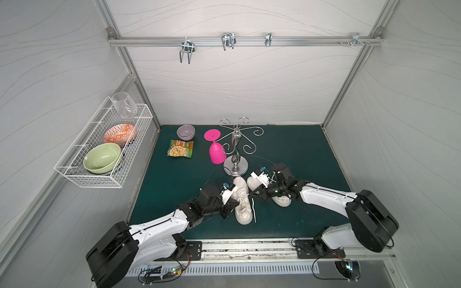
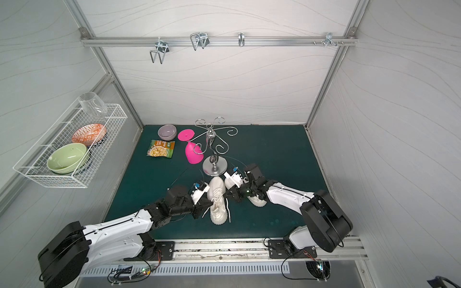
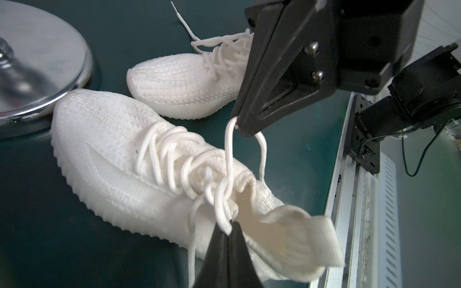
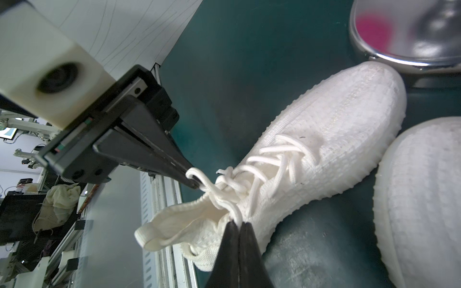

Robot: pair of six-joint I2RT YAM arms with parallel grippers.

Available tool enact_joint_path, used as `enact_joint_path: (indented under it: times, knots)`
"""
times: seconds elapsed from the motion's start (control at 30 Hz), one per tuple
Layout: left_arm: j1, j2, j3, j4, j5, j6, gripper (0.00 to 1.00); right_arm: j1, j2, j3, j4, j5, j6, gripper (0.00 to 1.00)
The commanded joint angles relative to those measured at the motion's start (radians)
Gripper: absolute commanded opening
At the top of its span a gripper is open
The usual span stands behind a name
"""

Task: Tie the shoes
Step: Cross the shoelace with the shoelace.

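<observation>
Left wrist view, nearest first.

- Left gripper (image 3: 230, 233), lower centre of frame. Its jaws are shut tight on one loop of the white laces (image 3: 174, 159).
- Cream-white knit sneaker (image 3: 104, 149), centre of frame, lying on the dark green surface (image 3: 32, 224). The toe is just beside the round chrome stand base (image 3: 37, 59) at upper left, and the heel collar is slumped open.
  - Handling, by judgement: the shoe is light and its upper soft, so it is likely to drag or tip under a hard pull. The cord laces are limp and best pinched mid-loop, near the crossing.
- Right gripper (image 3: 245, 128), upper right. Its jaws are closed on the opposite loop, with one strand running to the crossing and the other hanging free.
- Second matching sneaker (image 3: 184, 82), behind the first. Its laces appear loose.

In both top views the first shoe lies at centre frame, between the two grippers, and the second is under the right arm.
</observation>
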Motion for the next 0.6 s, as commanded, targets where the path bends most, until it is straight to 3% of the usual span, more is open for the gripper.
enact_joint_path:
  times: [0.0,0.23,0.57]
  knots:
    - [-0.017,-0.002,0.024,-0.012,-0.029,0.03,0.0,0.037,-0.014,0.06,-0.1,0.071,-0.016,0.01]
    - [-0.031,0.018,0.01,0.01,-0.042,0.011,0.0,0.109,0.043,0.116,-0.165,0.169,-0.013,0.0]
    - [-0.036,0.007,-0.016,0.028,-0.018,-0.004,0.0,0.143,0.1,0.124,-0.115,0.199,0.048,0.0]
